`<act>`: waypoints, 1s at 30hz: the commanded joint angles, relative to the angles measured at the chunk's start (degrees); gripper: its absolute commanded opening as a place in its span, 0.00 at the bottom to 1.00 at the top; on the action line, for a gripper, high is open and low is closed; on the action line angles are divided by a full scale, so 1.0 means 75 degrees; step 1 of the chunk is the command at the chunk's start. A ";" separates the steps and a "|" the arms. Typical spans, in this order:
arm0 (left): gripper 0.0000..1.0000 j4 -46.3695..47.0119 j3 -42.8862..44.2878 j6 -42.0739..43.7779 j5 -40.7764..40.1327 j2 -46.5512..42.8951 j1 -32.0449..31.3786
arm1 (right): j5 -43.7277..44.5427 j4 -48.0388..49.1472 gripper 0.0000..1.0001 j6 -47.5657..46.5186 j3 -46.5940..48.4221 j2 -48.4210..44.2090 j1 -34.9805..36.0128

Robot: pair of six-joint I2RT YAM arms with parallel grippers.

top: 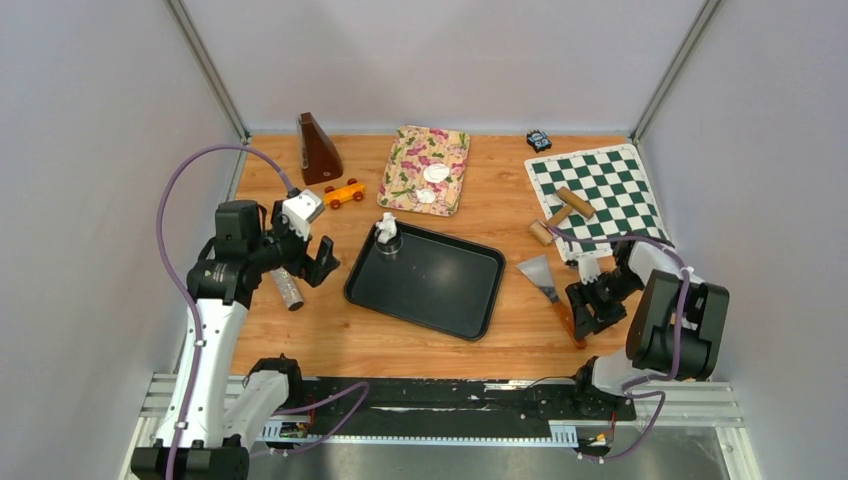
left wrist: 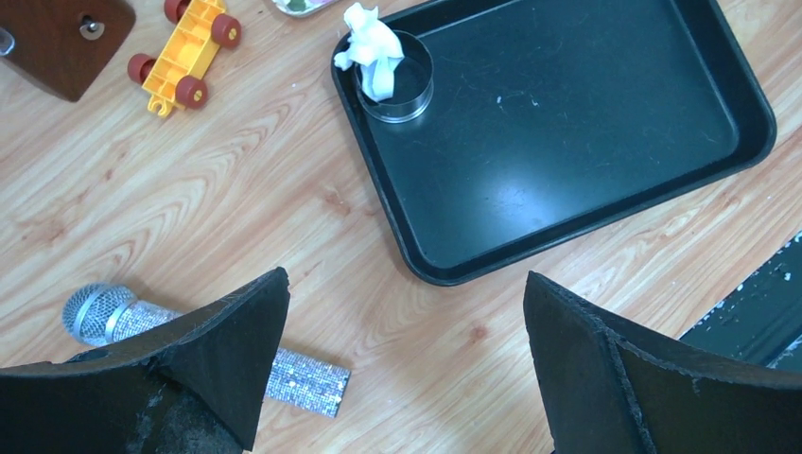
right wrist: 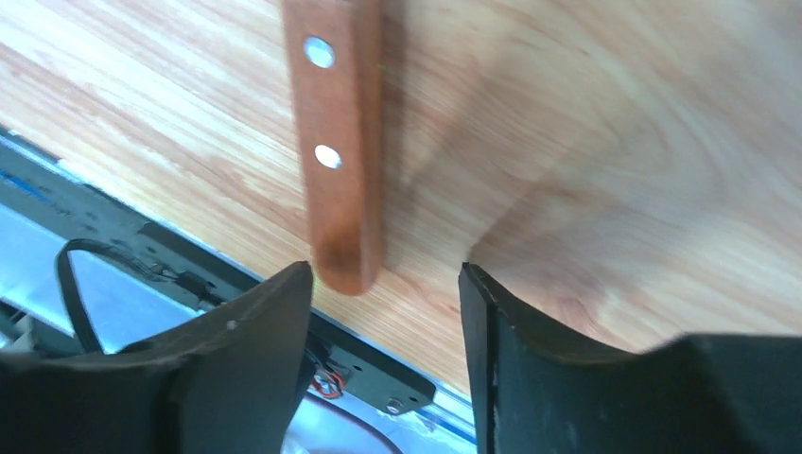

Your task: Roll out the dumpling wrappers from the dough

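Two dumpling wrappers (top: 436, 173), small white discs, lie on a floral tray (top: 410, 150) at the back. A white dough lump (left wrist: 371, 47) sits crumpled in a metal ring cutter (left wrist: 397, 95) at the far-left corner of the black tray (top: 440, 300). My left gripper (left wrist: 405, 277) hovers open over bare wood left of that tray, holding nothing. My right gripper (right wrist: 385, 274) is open low over the table's near edge, and the wooden handle (right wrist: 340, 142) of a metal scraper (top: 538, 272) lies on the wood with its end by the left fingertip, unclamped. A wooden rolling pin (top: 565, 212) rests on the chessboard mat (top: 600, 180).
A glittery microphone (left wrist: 104, 317) lies under my left gripper's left finger. An orange toy car (top: 343, 193) and a brown metronome (top: 318, 150) stand at the back left, and a small black object (top: 538, 139) at the back right. The metal base rail (right wrist: 113, 246) runs behind the right fingers.
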 commanded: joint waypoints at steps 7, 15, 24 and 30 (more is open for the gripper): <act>1.00 -0.0447 0.0626 -0.0119 -0.1144 -0.0462 0.0015 | 0.1813 0.0271 0.86 0.0501 0.1150 -0.4022 -0.0059; 1.00 -0.0988 0.1342 -0.0600 -0.1630 -0.1998 0.0015 | -0.0208 0.0270 1.00 0.2615 0.3739 -0.7562 -0.0058; 1.00 -0.1155 0.1635 -0.0898 -0.3560 -0.3559 0.0337 | -0.2397 0.0423 1.00 0.4003 0.4734 -1.0528 -0.0906; 1.00 -0.1183 0.1835 -0.1204 -0.2961 -0.3970 0.1026 | -0.2527 0.0874 1.00 0.4670 0.4468 -1.1127 -0.1361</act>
